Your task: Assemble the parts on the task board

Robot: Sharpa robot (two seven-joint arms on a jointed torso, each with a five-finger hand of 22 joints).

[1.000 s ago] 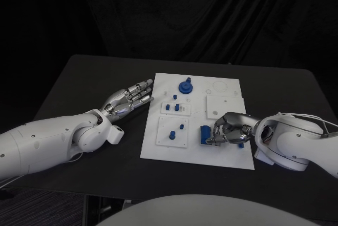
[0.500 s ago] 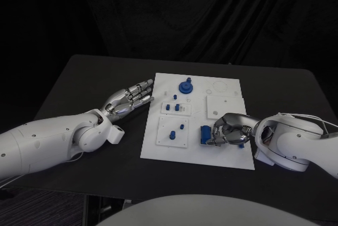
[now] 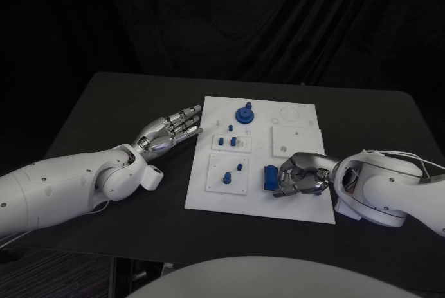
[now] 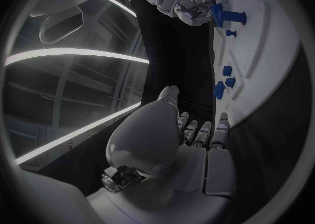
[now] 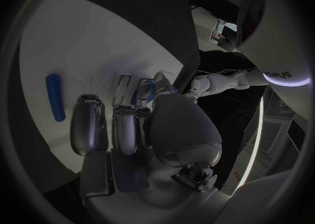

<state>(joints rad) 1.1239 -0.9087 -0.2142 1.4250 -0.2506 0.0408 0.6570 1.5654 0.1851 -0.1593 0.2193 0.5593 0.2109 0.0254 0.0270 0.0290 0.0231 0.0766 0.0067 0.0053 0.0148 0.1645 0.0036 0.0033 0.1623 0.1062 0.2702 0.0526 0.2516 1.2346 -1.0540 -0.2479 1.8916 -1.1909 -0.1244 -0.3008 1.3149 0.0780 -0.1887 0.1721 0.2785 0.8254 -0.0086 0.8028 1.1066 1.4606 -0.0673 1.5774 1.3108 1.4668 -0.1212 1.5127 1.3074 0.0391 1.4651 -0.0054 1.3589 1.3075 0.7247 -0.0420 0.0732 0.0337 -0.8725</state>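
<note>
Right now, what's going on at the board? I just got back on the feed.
The right hand is over the near right part of the white task board, fingers curled beside a blue part there, not around it. The left hand is held open above the black table beside the board's left edge, holding nothing. Other blue parts stand in the board, including a round knobbed piece at the far end.

I see my right hand (image 3: 298, 177) in much the same place over the white board (image 3: 213, 195) as a second ago, fingers curled beside the blue block (image 3: 270, 177).
</note>
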